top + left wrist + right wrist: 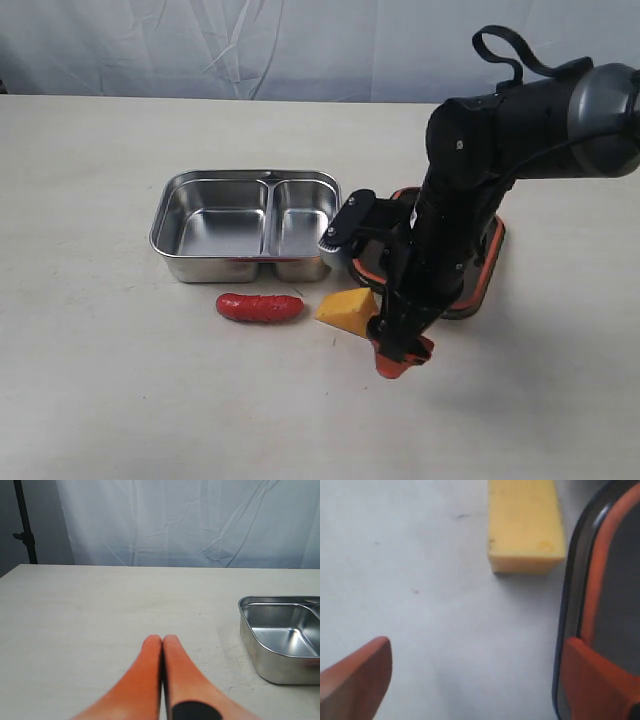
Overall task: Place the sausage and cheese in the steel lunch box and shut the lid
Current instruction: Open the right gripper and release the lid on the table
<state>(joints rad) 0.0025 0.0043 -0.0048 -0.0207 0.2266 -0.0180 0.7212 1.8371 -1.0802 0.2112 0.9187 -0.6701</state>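
Right hand [475, 650] spread wide, cheese [525, 525] on bench [420, 580] beside lid [592, 580], not yet between fingers [360, 675]; descending here risks a finger snagging lid rim and shoving cheese off; left hand [162, 642] pressed together.

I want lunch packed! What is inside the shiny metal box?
Nothing: both compartments of the steel lunch box show bare metal. The sausage and the cheese lie outside it on the table. Its near wall hides a thin strip of the floor.

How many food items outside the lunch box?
2. The sausage lies in front of the steel lunch box; the cheese sits right of it, beside the lid. The arm could hide more.
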